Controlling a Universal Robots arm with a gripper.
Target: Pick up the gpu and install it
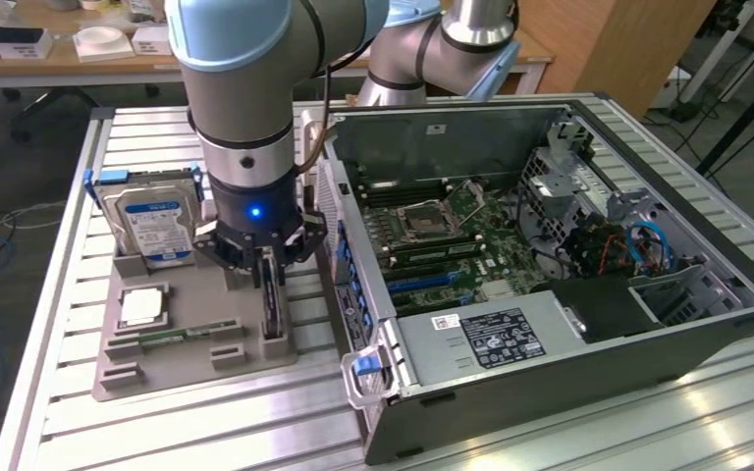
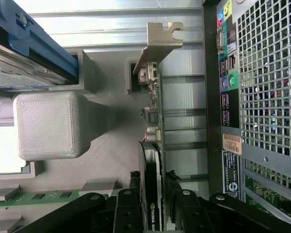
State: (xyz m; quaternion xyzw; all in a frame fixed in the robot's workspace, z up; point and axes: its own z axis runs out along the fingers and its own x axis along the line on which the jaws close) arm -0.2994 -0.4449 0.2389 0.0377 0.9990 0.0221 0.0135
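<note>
The claw (image 1: pixel 270 267) is closed on the gpu (image 2: pixel 152 145), gripping its two faces; the card stands on edge in the grey holder (image 1: pixel 154 378) on the tabletop (image 1: pixel 220 432), beside the open computer case (image 1: pixel 548 378); grasp done, not yet lifted or installed.

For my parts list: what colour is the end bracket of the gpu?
Silver, bare metal; the end bracket of the gpu shows best in the wrist view.

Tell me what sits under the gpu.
The gpu stands on edge in the gray holder tray, which lies on the slatted table. Its lower edge is hidden in the tray's slots; the gripper straddles its top edge.
</note>
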